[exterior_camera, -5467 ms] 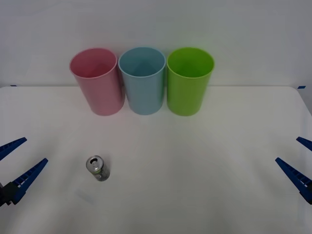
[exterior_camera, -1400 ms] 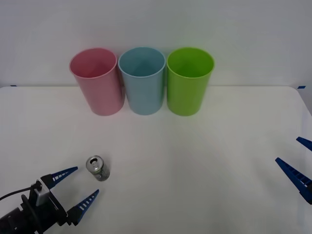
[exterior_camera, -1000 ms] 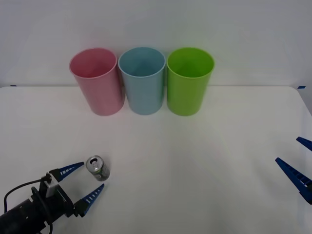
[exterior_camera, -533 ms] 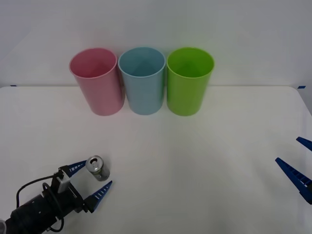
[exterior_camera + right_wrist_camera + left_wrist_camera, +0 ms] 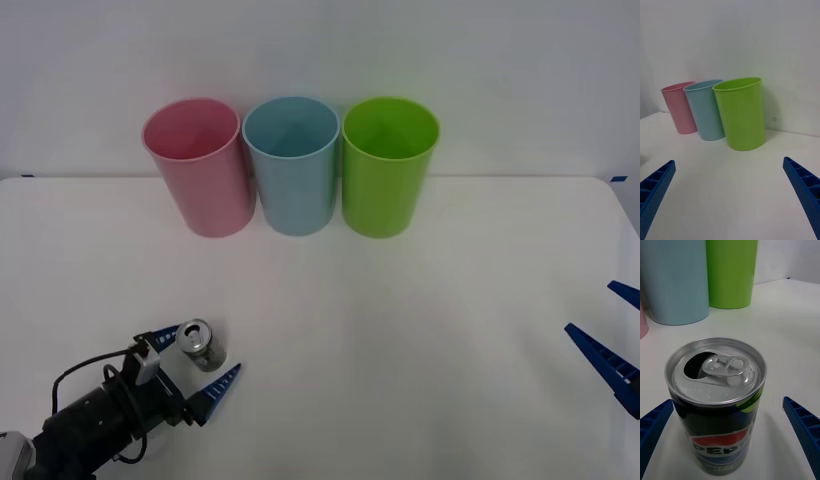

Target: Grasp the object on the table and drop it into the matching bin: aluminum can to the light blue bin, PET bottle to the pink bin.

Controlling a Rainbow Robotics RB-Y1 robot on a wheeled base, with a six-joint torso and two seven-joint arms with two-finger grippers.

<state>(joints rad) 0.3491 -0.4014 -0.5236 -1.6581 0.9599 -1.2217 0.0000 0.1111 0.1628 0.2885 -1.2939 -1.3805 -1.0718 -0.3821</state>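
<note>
Closing on the can (image 5: 200, 345) is your step now: the left gripper (image 5: 198, 357) is open, one finger on each side of it, near the front left of the table (image 5: 420, 330). Push a little more forward so the fingers (image 5: 802, 435) meet the middle of the body, then squeeze gently. The can stands upright, long axis vertical, its opened top facing up. The right gripper (image 5: 612, 340) waits open at the right edge.

The aluminum can (image 5: 717, 405) carries the word "PEPSI" in dark letters on a white strip on its dark body, beneath a red band.
</note>
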